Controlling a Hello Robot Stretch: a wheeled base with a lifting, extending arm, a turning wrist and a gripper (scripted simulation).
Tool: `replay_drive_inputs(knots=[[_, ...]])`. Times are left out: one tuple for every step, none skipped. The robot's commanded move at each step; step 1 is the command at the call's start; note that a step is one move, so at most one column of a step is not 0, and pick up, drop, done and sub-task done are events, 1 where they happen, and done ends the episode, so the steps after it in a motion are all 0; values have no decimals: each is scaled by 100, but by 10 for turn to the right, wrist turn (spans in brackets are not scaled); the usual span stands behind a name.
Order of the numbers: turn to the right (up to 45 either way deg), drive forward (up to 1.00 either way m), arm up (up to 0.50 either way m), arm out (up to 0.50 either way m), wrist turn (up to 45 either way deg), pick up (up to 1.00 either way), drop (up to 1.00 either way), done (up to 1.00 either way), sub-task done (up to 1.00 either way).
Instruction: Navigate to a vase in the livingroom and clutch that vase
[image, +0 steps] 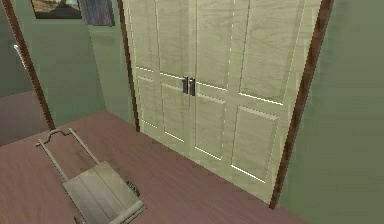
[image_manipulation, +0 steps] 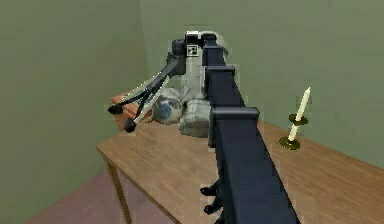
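Note:
My arm (image_manipulation: 232, 130) reaches out over a wooden table (image_manipulation: 170, 165) in the arm side view. The gripper (image_manipulation: 125, 113) sits at the arm's far end, its thin fingers (image_manipulation: 148, 92) slanting down to the left near the table's far corner. A pale grey rounded thing (image_manipulation: 180, 108) rests on the tabletop right behind the gripper's body. Its shape is too unclear to call it a vase. The gripper holds nothing.
A white candle in a brass holder (image_manipulation: 297, 120) stands on the table right of the arm. Green walls close in behind the table. In the forward view, pale double doors (image: 215, 85) stand close ahead, and a hand truck (image: 95, 185) lies on the reddish floor at lower left.

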Motion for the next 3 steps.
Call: replay_drive_inputs(knots=[[0, 0, 0, -48, 0, 0, 0, 0, 0], [450, 0, 0, 0, 0, 0, 0, 0, 0], [0, 60, 0, 0, 0, 0, 0, 0, 0]])
